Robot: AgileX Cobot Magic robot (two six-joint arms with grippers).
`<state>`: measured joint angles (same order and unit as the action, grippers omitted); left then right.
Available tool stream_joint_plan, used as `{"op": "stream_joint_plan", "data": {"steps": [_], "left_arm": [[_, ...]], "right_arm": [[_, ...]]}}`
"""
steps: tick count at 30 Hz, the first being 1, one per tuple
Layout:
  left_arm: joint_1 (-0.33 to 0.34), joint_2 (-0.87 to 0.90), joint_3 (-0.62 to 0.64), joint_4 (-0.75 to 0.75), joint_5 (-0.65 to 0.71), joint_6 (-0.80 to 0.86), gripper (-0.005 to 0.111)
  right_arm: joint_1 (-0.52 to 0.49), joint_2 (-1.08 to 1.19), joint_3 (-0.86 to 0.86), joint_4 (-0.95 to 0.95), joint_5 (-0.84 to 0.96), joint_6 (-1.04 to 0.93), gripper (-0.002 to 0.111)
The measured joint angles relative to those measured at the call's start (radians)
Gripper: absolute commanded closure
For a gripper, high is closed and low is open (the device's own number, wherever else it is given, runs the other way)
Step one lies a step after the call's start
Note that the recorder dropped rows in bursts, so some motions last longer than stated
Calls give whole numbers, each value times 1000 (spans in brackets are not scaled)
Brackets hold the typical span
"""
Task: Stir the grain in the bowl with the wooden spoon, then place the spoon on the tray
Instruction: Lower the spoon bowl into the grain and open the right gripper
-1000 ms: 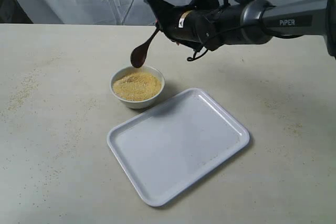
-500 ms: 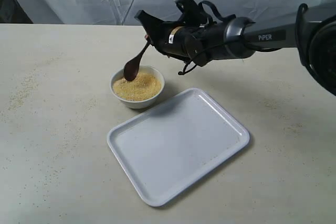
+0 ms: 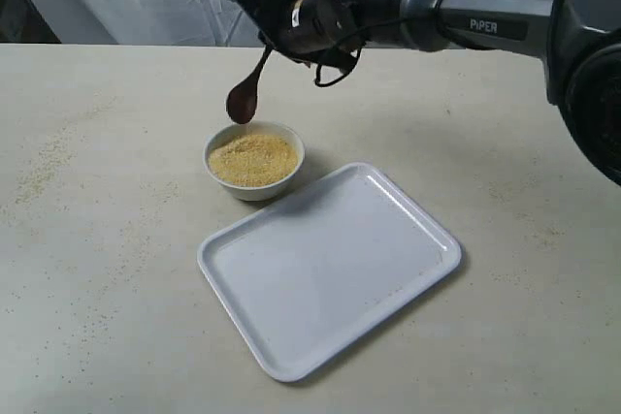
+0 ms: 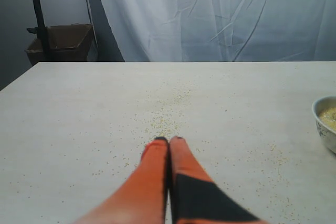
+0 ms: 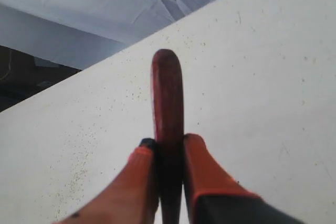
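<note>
In the exterior view, the right gripper (image 3: 267,46) is gripping the upper handle of the wooden spoon (image 3: 246,92), with its jaws closed onto it. The spoon's long axis is slanting down and toward the left of the view. Its oval head is hanging in the air just above the far rim of the bowl (image 3: 254,191), clear of the grain (image 3: 252,159). The grain is therefore lying below the spoon head and slightly nearer the camera, so a stirring stroke would probably call for a short descent. The tray (image 3: 330,269) is sitting bare on the table (image 3: 97,191), just beside the bowl on its near right side. The left arm is not showing here, so the right arm is the nearer one. In the left wrist view, the left gripper (image 4: 169,141) is resting with its jaws pressed together and holding nothing, high over the table, with the bowl well apart at the picture's edge. In the right wrist view, the two orange fingers are pinching the spoon handle between them, and the handle's end is pointing away from the gripper.
</note>
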<state>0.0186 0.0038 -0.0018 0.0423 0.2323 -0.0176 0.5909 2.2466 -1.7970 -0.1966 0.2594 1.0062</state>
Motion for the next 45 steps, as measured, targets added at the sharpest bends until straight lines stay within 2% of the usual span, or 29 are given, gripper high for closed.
{"op": "stream_joint_plan", "data": {"steps": [6, 8, 9, 10, 11, 13, 21, 24, 26, 28, 31, 32, 37, 42, 45], "left_arm": [[0, 0, 0, 0, 0, 0, 107], [0, 0, 0, 0, 0, 0, 107], [0, 0, 0, 0, 0, 0, 107], [0, 0, 0, 0, 0, 0, 107], [0, 0, 0, 0, 0, 0, 107], [0, 0, 0, 0, 0, 0, 107], [0, 0, 0, 0, 0, 0, 107], [0, 0, 0, 0, 0, 0, 107], [0, 0, 0, 0, 0, 0, 107], [0, 0, 0, 0, 0, 0, 107], [0, 0, 0, 0, 0, 0, 107], [0, 0, 0, 0, 0, 0, 107], [0, 0, 0, 0, 0, 0, 107], [0, 0, 0, 0, 0, 0, 107], [0, 0, 0, 0, 0, 0, 107]], "right_arm": [[0, 72, -27, 17, 95, 3, 108], [0, 88, -27, 26, 141, 23, 97], [0, 88, -27, 31, 153, 36, 84], [0, 90, -27, 31, 166, 58, 78], [0, 90, -27, 33, 168, 66, 65], [0, 90, -27, 39, 170, 82, 58], [0, 64, -27, 75, 268, 83, 58], [0, 23, -27, 67, 346, 5, 58], [0, 2, -27, 68, 399, -143, 59], [0, -13, -38, 90, 447, -317, 68], [-4, -26, -79, 136, 540, -626, 96], [-5, -29, -94, 145, 579, -706, 108], [-13, -38, -147, 163, 730, -1104, 108], [-35, -51, -140, 276, 779, -1222, 108], [-52, -119, -51, 471, 668, -1324, 108]]}}
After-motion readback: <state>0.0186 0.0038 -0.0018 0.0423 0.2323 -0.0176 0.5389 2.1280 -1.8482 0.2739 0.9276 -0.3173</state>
